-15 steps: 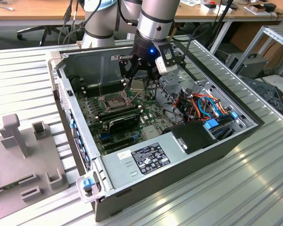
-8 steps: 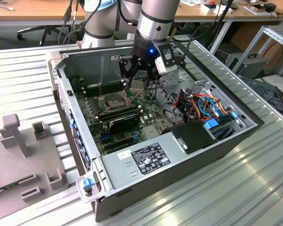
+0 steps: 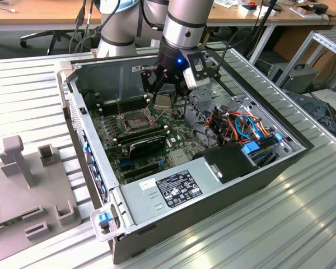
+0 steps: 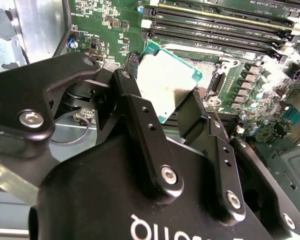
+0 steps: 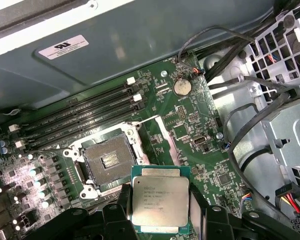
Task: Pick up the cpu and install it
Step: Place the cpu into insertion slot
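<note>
Right now my tool [image 3: 163, 96] is pinching the cpu [image 5: 160, 201] by two opposite edges, holding it flat above the motherboard [image 5: 185, 117] inside the open computer case [image 3: 106, 75]. It hangs just beside the empty socket [image 5: 108, 161], not yet seated in it.

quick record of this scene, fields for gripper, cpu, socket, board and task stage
gripper: over the motherboard inside the open case, shut on the cpu
cpu: clamped by opposite edges between two black fingers, metal top facing the first wrist camera, held off the board
socket: frame open, empty, no chip seated
memory slots: long row next to the socket
stage: cpu picked up, not yet installed
</note>
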{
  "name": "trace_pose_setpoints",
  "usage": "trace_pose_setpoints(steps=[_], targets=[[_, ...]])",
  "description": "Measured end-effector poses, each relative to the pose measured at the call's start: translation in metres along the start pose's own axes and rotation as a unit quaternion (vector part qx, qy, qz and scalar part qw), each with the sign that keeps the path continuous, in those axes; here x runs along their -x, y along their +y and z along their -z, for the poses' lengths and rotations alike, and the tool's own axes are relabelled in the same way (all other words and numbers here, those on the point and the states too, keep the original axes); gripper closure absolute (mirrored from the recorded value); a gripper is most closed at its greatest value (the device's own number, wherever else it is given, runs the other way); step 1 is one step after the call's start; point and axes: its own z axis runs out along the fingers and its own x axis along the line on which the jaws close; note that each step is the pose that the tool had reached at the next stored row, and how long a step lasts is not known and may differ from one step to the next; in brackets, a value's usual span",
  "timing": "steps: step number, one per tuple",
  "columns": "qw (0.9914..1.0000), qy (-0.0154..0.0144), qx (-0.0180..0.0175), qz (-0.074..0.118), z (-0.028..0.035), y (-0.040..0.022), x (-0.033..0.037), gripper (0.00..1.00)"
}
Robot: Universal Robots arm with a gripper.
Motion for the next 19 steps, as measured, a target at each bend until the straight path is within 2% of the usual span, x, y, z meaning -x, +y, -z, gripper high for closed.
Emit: trace_pose_setpoints(steps=[10,19], targets=[[0.99993,-0.0002,0.0002,-0.012,-0.0004,0.0,0.0,0.45],[0.99925,-0.0006,0.0006,-0.039,-0.0008,0.0,0.0,0.45]])
